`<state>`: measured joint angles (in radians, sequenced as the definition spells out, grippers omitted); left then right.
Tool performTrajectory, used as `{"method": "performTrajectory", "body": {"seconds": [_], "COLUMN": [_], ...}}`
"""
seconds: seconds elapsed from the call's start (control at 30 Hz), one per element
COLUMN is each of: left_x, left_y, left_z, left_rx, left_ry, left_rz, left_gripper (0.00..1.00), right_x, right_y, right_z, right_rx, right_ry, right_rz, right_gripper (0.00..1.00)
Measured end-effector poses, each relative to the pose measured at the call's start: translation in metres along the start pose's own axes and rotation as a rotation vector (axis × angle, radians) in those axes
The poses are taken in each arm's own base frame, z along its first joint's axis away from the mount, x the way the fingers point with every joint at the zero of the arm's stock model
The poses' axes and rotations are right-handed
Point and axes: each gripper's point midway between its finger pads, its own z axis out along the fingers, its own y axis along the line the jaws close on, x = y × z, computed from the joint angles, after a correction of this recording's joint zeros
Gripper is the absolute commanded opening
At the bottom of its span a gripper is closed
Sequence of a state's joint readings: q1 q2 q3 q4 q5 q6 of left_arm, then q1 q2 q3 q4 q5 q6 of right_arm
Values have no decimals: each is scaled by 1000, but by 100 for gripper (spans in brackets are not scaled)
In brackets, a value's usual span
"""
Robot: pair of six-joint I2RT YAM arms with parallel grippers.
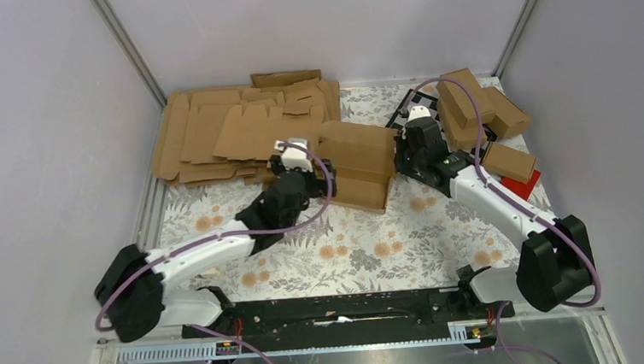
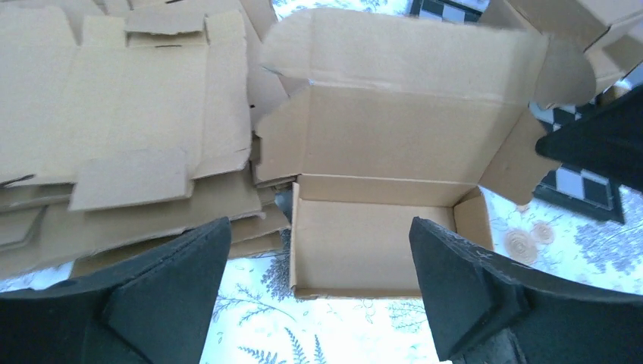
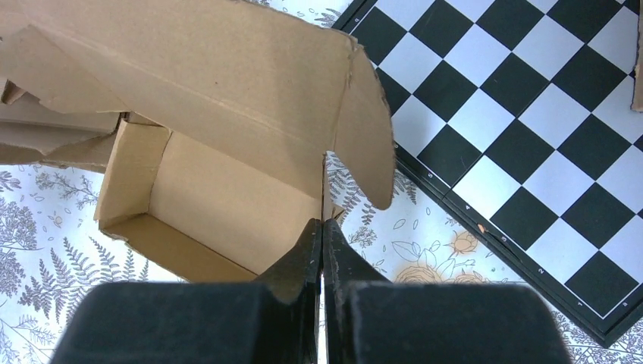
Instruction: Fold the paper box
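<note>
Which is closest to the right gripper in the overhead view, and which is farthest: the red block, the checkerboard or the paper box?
1. paper box: touching, pinched in the right gripper, on its left side.
2. checkerboard: just behind the gripper, toward the back wall.
3. red block: clearly farthest, at the far right of the scene.

Heaped flat blanks (image 1: 213,138) lie left; folded cartons (image 1: 477,103), checkerboard (image 3: 531,129), red block (image 1: 528,184) lie right.
</note>
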<state>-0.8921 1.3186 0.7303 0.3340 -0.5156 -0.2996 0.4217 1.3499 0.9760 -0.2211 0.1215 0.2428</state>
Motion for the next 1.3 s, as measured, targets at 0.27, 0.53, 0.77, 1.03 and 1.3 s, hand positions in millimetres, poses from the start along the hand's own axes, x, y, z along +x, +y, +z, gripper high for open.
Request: {"method": "performTrajectory", "body": {"seconds": [0.27,0.53,0.77,1.03,1.3], "left_x": [-50,-18,7,-2,18], "left_y": [30,30,31,15,33], "left_z": [-22,-27,-7,31,76], "left_rx": [-39,12,36,95,114], "left_ry": [92,324,482,498,572], "left_rz": [-193,-211,-196,-112,-19], "left_gripper": [99,94,86,84,80], "right_x": [6,17,13,15,15], "right_y": [0,1,5,8,8], "right_z": [-3,-1,-3,-4,-4], "right_rx": [-33,-62,-87,-106,-106], "right_ry": [-55,-57,-70,-62,-61], "right_rz": [-14,-53,-63,-68,-68], "right_gripper": [0,0,0,0,0]}}
